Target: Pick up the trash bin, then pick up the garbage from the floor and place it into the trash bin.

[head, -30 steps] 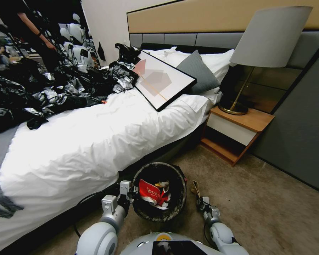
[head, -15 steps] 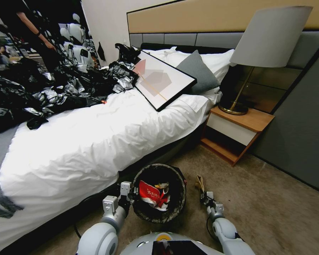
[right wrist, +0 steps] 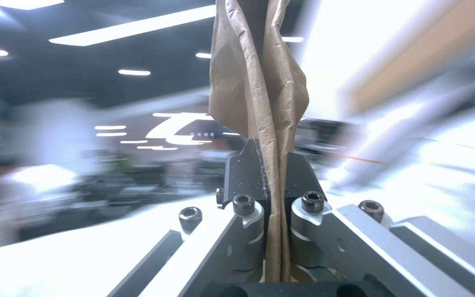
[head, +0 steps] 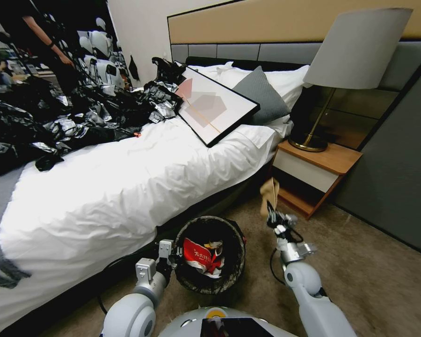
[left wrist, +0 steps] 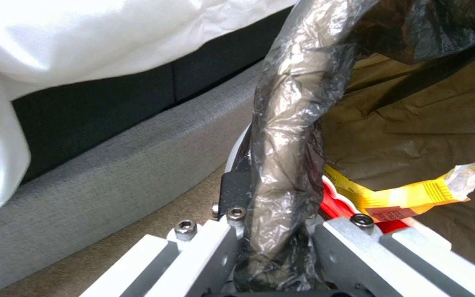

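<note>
2 grippers busy: the left gripper (head: 171,256) clamps the bag-lined rim of the trash bin (head: 236,262), white wall mostly hidden; the right gripper (head: 272,213) pinches a brown paper bag (head: 269,193), raised beside the bed (head: 126,187), nightstand (head: 313,173) just behind. Red wrapper (head: 196,252) lies inside.

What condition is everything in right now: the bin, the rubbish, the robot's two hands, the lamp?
Trash bin: held up off the floor beside the bed, lined, holding red-and-white wrappers.
Left gripper: fingers shut on the bin's rim.
Right gripper: raised, fingers shut on the brown paper bag.
Brown paper bag: crumpled, held up in the air, right of the bin.
Lamp: upright on the nightstand.
</note>
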Controlling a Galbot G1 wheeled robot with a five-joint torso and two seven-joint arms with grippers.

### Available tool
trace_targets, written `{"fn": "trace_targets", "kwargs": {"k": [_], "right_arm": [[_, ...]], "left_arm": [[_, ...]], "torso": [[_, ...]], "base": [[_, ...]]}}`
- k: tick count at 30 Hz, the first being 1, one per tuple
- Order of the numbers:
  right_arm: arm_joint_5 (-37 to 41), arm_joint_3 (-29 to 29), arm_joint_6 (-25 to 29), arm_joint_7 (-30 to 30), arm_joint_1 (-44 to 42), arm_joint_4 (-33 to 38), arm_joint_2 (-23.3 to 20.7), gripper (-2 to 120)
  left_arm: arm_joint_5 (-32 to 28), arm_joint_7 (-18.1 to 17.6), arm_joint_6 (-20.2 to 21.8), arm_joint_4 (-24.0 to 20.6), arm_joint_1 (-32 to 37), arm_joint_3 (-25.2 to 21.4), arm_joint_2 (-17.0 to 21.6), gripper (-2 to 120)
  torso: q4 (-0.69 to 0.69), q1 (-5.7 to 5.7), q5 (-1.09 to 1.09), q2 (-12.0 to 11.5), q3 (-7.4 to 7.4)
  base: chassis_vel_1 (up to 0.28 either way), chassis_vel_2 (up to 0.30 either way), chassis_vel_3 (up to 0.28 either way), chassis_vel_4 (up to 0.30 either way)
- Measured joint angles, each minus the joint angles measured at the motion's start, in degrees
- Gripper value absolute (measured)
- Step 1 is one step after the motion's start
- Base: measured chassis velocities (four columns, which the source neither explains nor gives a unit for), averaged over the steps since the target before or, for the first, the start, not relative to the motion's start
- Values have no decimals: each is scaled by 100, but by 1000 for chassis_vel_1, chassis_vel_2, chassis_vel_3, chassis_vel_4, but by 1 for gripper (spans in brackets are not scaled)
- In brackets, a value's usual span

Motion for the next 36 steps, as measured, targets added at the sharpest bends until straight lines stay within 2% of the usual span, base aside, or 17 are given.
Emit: {"fn": "trace_targets", "kwargs": {"k": [2,3,4,7,12,13,14,30,36], "right_arm": [[-65,-302,-57,-729,-152,165,-213,0],[-155,-475,-70,-847,-207,177,-298,0],[-155,-475,-70,-847,-207,177,-298,0],[-449,-1017,-81,-930,-328,54,-526,0],[-739,-1430,-48,-935,-395,-273,-578,0],[-803,-1509,-29,-942,-396,-365,-570,0],[-864,-1591,-15,-945,-410,-477,-556,0],[-915,-1662,159,-828,-155,-1537,-400,0],[-884,-1632,194,-798,-88,-1707,-375,0]], "left_arm": [[11,0,0,17,0,30,-7,0],[19,0,0,21,2,37,-7,0],[19,0,0,21,2,37,-7,0],[37,0,0,23,3,48,-6,0],[71,0,0,23,12,66,-20,0],[85,2,-1,23,18,74,-30,0],[99,2,-2,23,22,80,-33,0],[162,5,-12,41,35,126,-43,0],[164,5,-14,40,50,114,-39,0]], "torso": [[-1,0,0,0,0],[-1,0,0,0,0],[-1,0,0,0,0],[0,0,2,0,0],[-2,0,4,0,1],[2,0,2,0,0],[-1,0,0,0,1],[0,0,2,0,0],[0,0,1,0,0]], "base": [[0,0,0,0],[0,0,0,0],[0,0,0,0],[0,0,0,0],[0,0,0,0],[0,0,0,0],[0,0,0,0],[0,0,0,0],[0,0,0,0]]}}
